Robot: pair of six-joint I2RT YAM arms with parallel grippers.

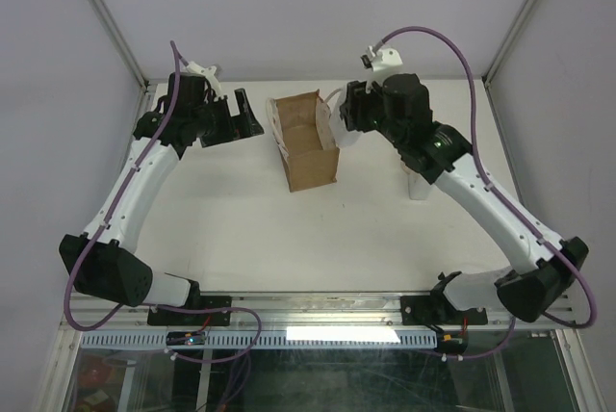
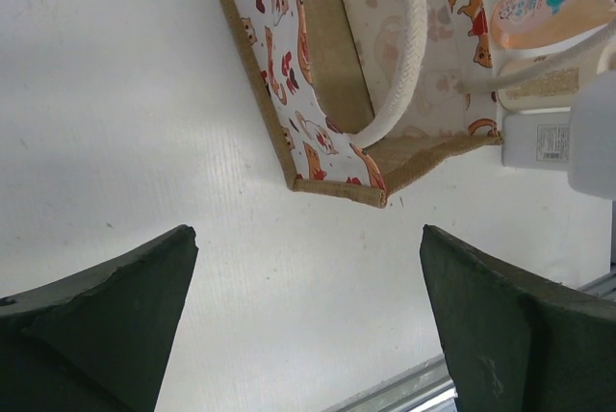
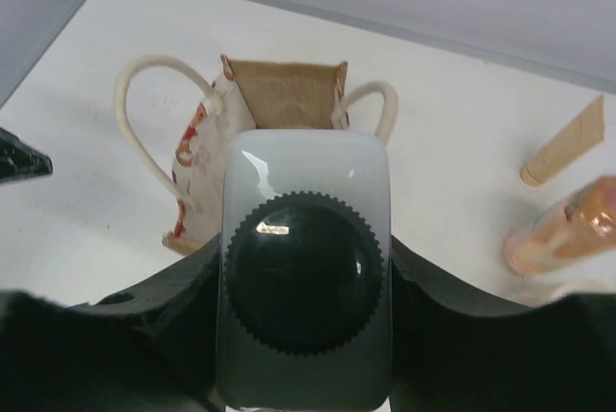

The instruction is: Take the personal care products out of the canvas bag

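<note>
1. The right pincer (image 3: 304,335) shows from the side in the top external view, and up close in its own wrist view. There its dark fingers pinch a white bottle (image 3: 303,171) with a dark ribbed cap, which fills the foreground.
2. The canvas bag (image 3: 284,94) stands just beyond that bottle, its lower part hidden behind it. What lies inside cannot be made out.
3. Right of the bag, a blurred orange-pink bottle (image 3: 568,229) is cut off by the frame edge. A tan flat tube (image 3: 563,147) stands on its cap past it on the white desk (image 3: 452,123).
4. The left pincer (image 2: 308,325) is spread wide and holds nothing. The bag's printed side sits ahead of it, well apart.
5. Past the bag in the left wrist view, a cream bottle (image 2: 539,85) and a second white bottle (image 2: 539,138) lie side by side, partly behind a blurred white shape.
</note>
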